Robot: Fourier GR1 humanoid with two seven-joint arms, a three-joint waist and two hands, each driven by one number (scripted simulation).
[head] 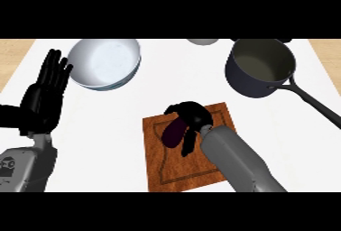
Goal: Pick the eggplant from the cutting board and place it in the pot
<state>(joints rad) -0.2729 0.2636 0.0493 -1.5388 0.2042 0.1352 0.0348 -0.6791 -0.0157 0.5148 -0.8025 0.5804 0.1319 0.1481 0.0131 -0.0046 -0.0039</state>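
Far left of the cutting board (190, 169) our left hand (43, 97) rests, fingers straight. On the board our right hand (191, 116) curls round the eggplant (174, 132) — we judge the grasp step — next, lift toward the pot (261, 67), up-right of the board.

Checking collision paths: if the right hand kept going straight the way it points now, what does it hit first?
The right hand points up-left, curled over the eggplant on the cutting board. Beyond the board lies bare counter, then probably the white bowl. Height is unclear; it might pass above the bowl.
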